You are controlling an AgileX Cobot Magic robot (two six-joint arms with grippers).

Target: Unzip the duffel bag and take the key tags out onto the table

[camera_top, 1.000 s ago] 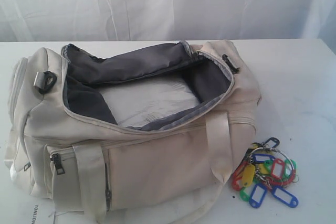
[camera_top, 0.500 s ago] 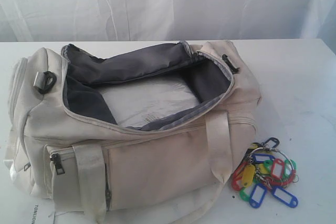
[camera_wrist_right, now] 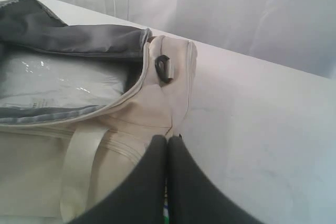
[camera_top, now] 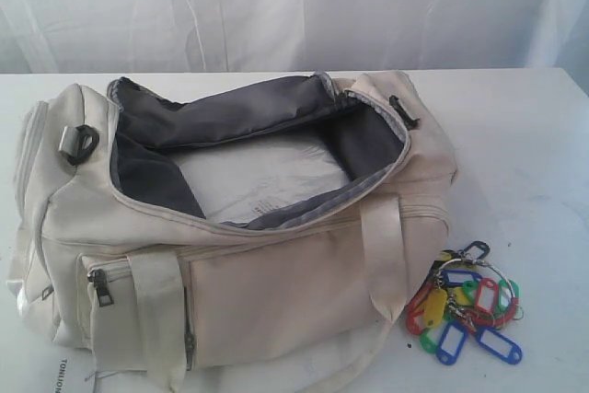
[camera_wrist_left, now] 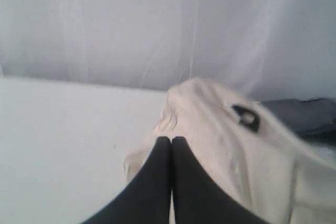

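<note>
The cream duffel bag [camera_top: 248,292] lies on the white table [camera_top: 525,135] with its top zip wide open, showing grey lining and a clear-wrapped white packet [camera_top: 258,181] inside. The bunch of key tags [camera_top: 465,315] in red, blue, yellow and green rests on the table by the bag's right end. Neither arm shows in the exterior view. My left gripper [camera_wrist_left: 171,139] is shut and empty, held above the table near one end of the bag [camera_wrist_left: 220,140]. My right gripper [camera_wrist_right: 167,138] is shut and empty, hovering near the bag's other end [camera_wrist_right: 157,108]; the tags are mostly hidden behind its fingers.
A white curtain [camera_top: 294,6] hangs behind the table. A black strap clip [camera_top: 81,142] sits on the bag's left end and another [camera_top: 403,109] on its right end. A printed label [camera_top: 63,376] pokes out under the bag at the front left.
</note>
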